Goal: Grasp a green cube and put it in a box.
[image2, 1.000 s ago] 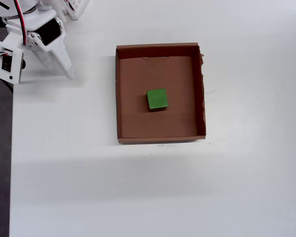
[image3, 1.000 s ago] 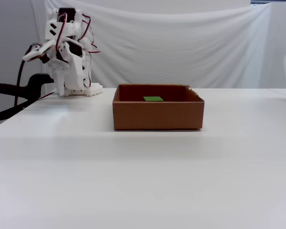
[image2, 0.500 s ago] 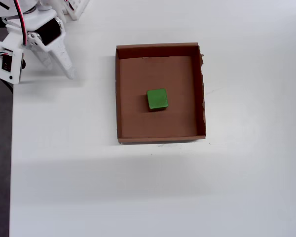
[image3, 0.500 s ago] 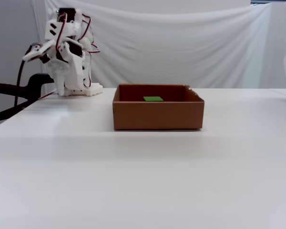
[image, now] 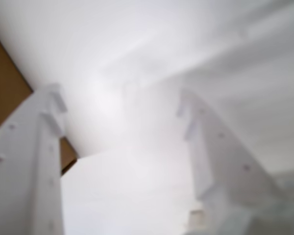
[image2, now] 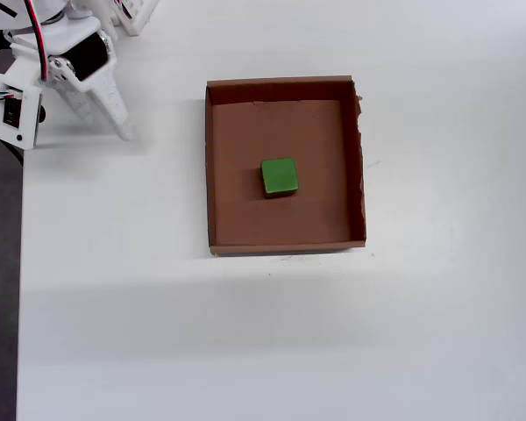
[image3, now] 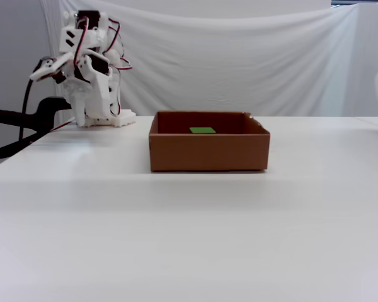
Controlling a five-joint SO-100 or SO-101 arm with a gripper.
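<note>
The green cube (image2: 280, 176) lies near the middle of the brown cardboard box (image2: 285, 90). In the fixed view only the cube's top (image3: 203, 130) shows above the box's front wall (image3: 208, 152). My gripper (image2: 114, 121) is at the table's far left corner in the overhead view, well away from the box. In the wrist view the gripper (image: 120, 95) is open, its two white fingers apart with nothing between them. A brown corner of the box (image: 5, 83) shows at the left edge there; the cube is out of that view.
The folded white arm (image3: 88, 69) with red and black wires stands on its base at the back left. A white cloth backdrop (image3: 239, 56) hangs behind the table. The table's left edge (image2: 20, 263) runs close to the arm.
</note>
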